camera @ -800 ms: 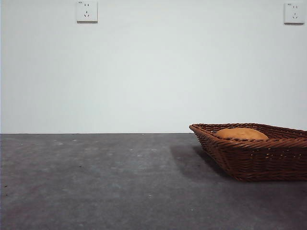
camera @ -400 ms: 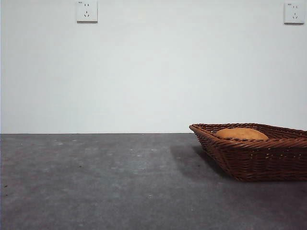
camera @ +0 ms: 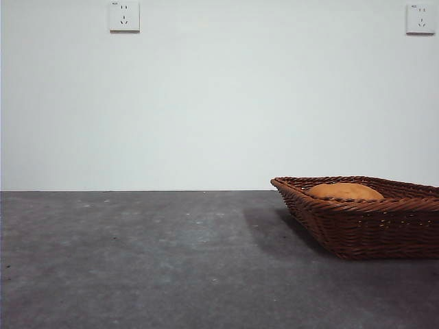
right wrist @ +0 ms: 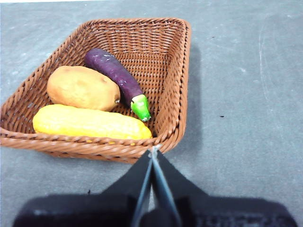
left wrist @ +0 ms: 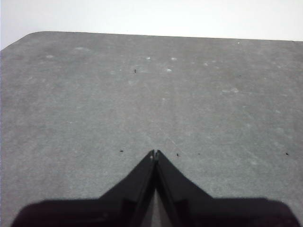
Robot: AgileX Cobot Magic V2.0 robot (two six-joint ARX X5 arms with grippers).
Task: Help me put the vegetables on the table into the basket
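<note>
The right pincer [right wrist: 154,152] hangs just above the near rim of the basket [right wrist: 182,94], with its jaws pressed together and nothing between them. Behind this rim, inside the basket, the corn cob [right wrist: 90,123] lies along the near wall; the potato [right wrist: 81,88] sits just behind it and seems to touch it, and the eggplant [right wrist: 116,75] lies slanted beside the potato with its green stem end close to the tip of the corn. So all three vegetables are already in the basket, and I judge the task to be practically done. The left pincer [left wrist: 155,155], also closed and empty, is over a bare part of the table [left wrist: 142,104], well apart from the basket. In the front view only the top of the potato [camera: 344,191] shows over the braided rim, and the basket [camera: 370,223] stands near the right edge of that picture. The remaining risk is small, I think: if the right pincer goes down or forward instead of up, its tips could catch the woven rim and push or tilt the light basket, and the corn could roll inside. I see no vegetable lying on the table.
</note>
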